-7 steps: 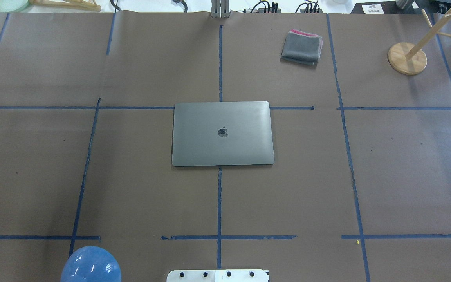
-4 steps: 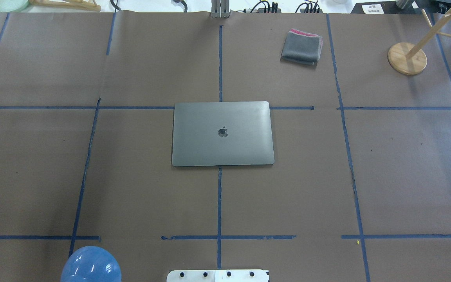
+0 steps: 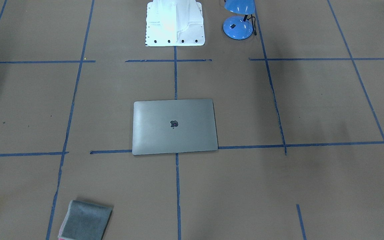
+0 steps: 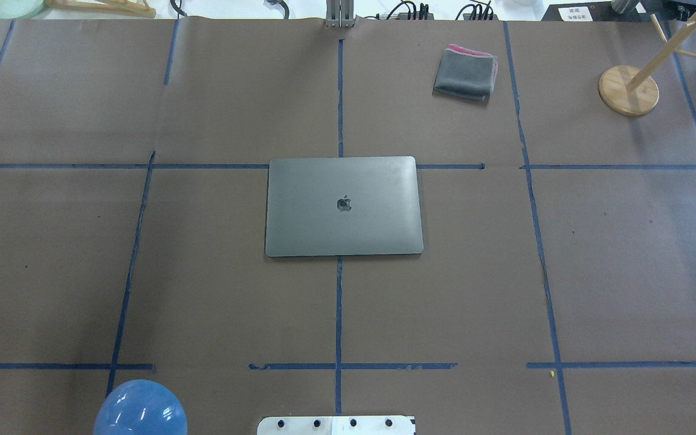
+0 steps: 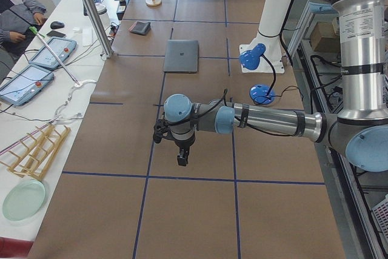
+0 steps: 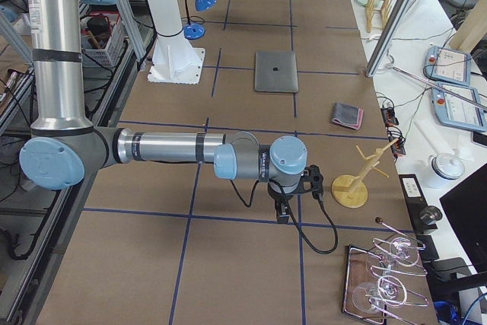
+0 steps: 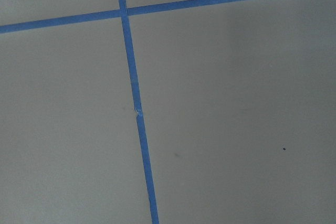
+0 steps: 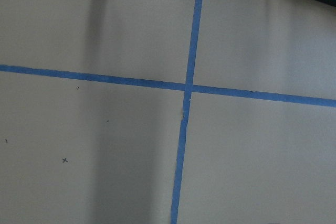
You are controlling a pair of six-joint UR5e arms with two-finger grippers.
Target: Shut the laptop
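Found the laptop (image 4: 343, 205) lying flat in the middle of the tabletop (image 4: 203, 290), lid down and little apple up. Looked shut, with no gap to see from above or from the front. Guessed the job as good as done.

Best way to end it well: to leave the laptop alone and bump nothing. For any last push, best to go soft and flat near a long side, never a hard poke on the thin lid.

Lay with its long way going side to side, in line with the tabletop's near and far edges. Had its short way going from the robot's edge to the far edge. Sat square to the blue tape lines. Going by the apple, lid top likely toward the far edge and hinge toward the robot's edge, but only a guess.

Spotted the left gripper (image 5: 180, 157) well above the tabletop toward the left edge, far from the laptop. Spotted the right gripper (image 6: 281, 215) toward the right edge, near the wooden stand (image 6: 350, 188). Could not tell wide or narrow for either one.
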